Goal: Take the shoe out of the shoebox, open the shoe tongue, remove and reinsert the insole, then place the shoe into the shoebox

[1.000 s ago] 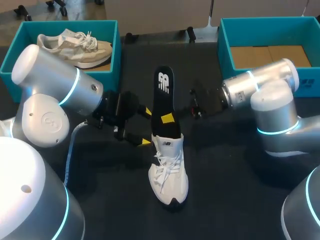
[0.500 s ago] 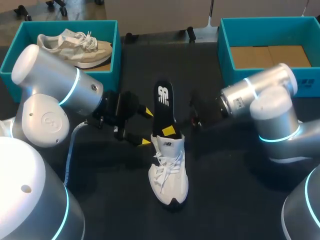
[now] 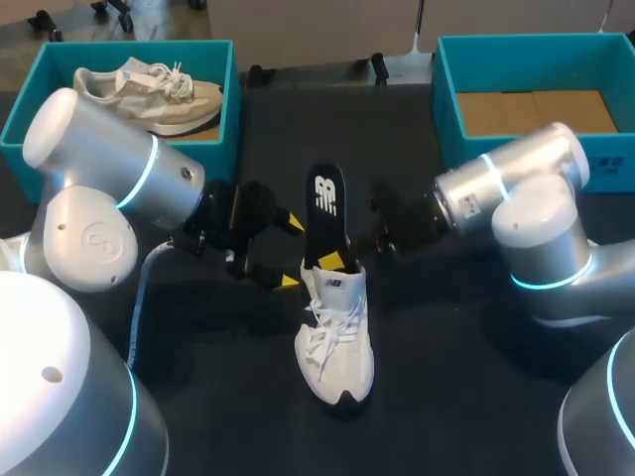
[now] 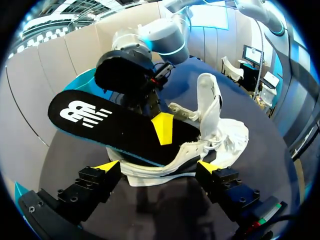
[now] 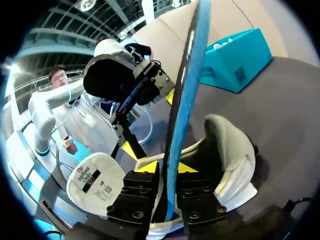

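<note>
A white sneaker (image 3: 334,332) lies on its sole in the middle of the black tabletop (image 3: 446,387), toe toward the near edge, laces loose, its tongue (image 5: 95,185) standing up. A black insole (image 3: 327,208) with a white logo and a blue underside stands tilted out of the heel opening, its lower end inside the shoe. The right hand (image 5: 167,167) pinches the insole's edge between both fingers just above the collar. The left hand (image 4: 157,166) is spread, its yellow tips both to the left of the shoe. Two teal shoeboxes sit toward the far edge, well apart from the sneaker: the left shoebox (image 3: 230,109) holds a beige sneaker (image 3: 149,94), the right shoebox (image 3: 446,99) shows a cardboard floor.
</note>
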Robot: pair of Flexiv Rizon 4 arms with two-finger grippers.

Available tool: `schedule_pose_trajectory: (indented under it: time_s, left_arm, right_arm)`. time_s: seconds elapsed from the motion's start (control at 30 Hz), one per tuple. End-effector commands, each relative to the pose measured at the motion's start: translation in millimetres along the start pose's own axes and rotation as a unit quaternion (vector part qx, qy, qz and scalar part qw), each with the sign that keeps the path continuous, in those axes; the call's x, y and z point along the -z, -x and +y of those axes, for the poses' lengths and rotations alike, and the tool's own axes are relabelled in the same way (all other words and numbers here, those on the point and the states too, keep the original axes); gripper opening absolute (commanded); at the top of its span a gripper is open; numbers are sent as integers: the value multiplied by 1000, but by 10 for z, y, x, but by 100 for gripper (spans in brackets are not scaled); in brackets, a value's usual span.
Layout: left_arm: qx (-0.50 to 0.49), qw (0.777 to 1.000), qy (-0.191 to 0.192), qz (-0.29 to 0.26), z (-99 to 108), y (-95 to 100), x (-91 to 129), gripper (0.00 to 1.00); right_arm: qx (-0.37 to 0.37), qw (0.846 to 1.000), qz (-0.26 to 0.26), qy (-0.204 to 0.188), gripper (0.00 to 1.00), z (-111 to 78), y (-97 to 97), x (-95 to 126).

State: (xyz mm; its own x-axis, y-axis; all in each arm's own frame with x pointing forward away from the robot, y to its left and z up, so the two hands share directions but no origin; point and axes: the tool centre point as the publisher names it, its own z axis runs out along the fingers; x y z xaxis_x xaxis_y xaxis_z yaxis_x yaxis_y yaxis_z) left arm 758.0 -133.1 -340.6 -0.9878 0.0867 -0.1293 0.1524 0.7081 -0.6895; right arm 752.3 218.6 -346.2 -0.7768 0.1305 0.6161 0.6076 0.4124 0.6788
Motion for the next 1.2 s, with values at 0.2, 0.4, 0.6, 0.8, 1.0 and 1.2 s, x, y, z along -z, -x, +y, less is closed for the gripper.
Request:
schedule_pose_trajectory:
  time_s: [0.2,0.4,0.6,0.8,1.0,1.2]
  left_arm:
    - [0,1000,3,-1,-9,-4,-14,100]
    - [0,1000,3,-1,-9,-4,-14,100]
    - [0,1000,3,-1,-9,-4,-14,100]
    - [0,1000,3,-1,-9,-4,-14,100]
    - [0,1000,3,-1,-9,-4,-14,100]
    - [0,1000,3,-1,-9,-4,-14,100]
  right_arm:
    - [18,999,-4,-41,20,277,56,176]
    - [16,998,2,-61,22,313,123,231]
    - [-5,997,14,-80,0,243,175,218]
    - [-43,995,18,-88,0,144,175,182]
    - [-78,990,15,-113,0,73,106,128]
    - [-112,985,14,-131,0,-69,-10,35]
